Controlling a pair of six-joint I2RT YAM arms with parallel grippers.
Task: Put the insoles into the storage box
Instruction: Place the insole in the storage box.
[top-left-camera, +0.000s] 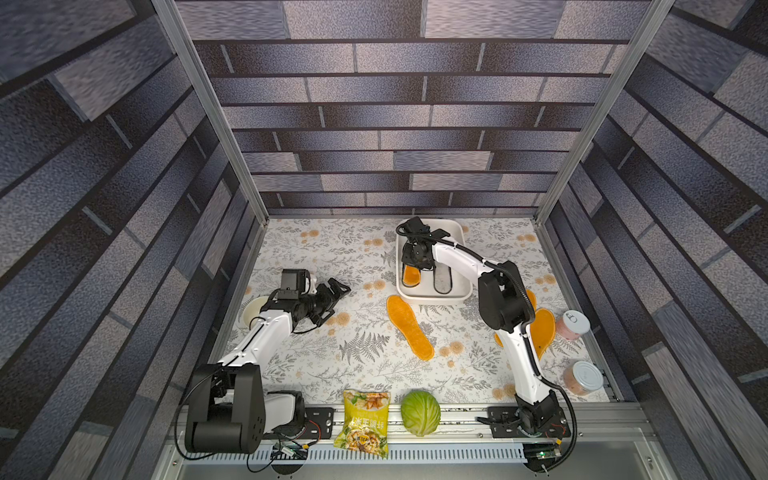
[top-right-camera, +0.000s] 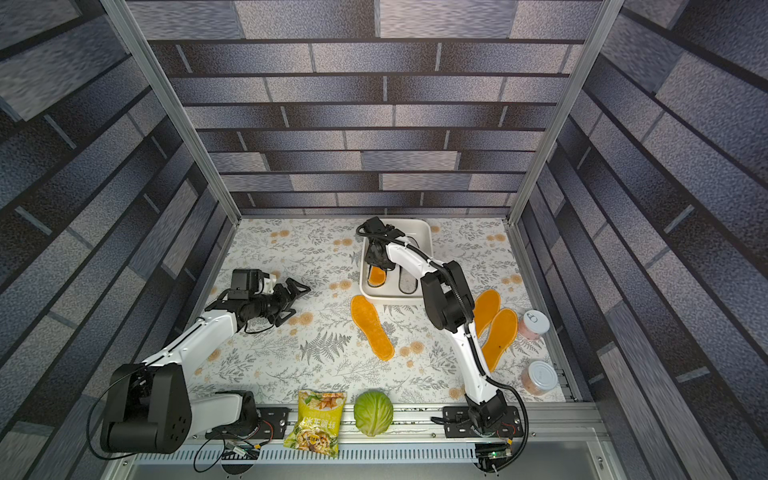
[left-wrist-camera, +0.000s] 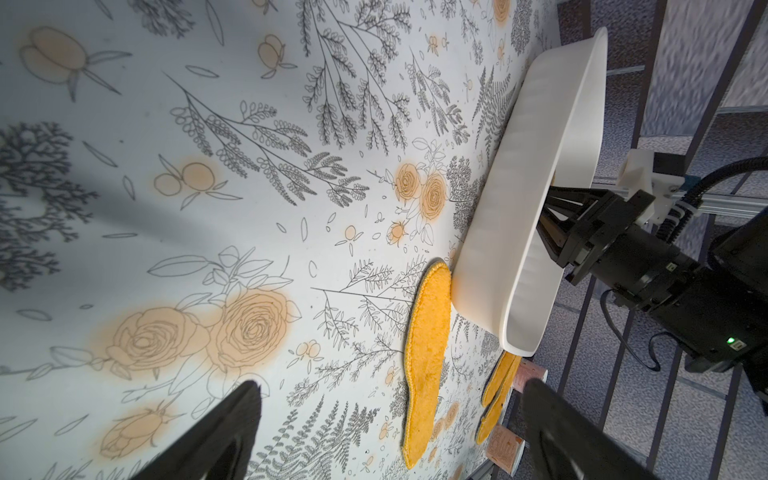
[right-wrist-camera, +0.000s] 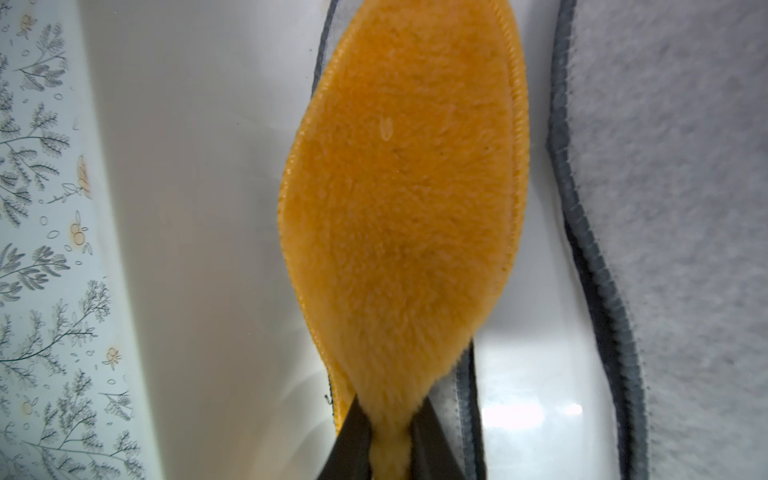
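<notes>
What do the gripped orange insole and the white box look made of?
The orange insole: fleecy pile fabric, matte, stitched rim; it bunches where the jaws pinch it. The storage box: probably moulded plastic, smooth, slightly glossy; light glints off its floor.

We log the orange insole (right-wrist-camera: 399, 208) as fuzzy pile cloth with a stitched rim. Grey insole (right-wrist-camera: 673, 208): matt, felt-like cloth with dark woven edging. Box (right-wrist-camera: 187, 208): smooth white plastic, glossy inside, showing highlights. Table cover (left-wrist-camera: 208, 187): smooth, matt printed floral sheet; we can't tell cloth from paper. Arm (top-left-camera: 266, 332): smooth white shell, slight sheen, with matt black joints. Rail (top-left-camera: 457, 415): bare brushed metal. Bag (top-left-camera: 365, 424): glossy, crinkled film. Cabbage (top-left-camera: 420, 412): smooth, waxy leaves. Jars (top-left-camera: 575, 324): clear sides, shiny metal-looking lids.
</notes>
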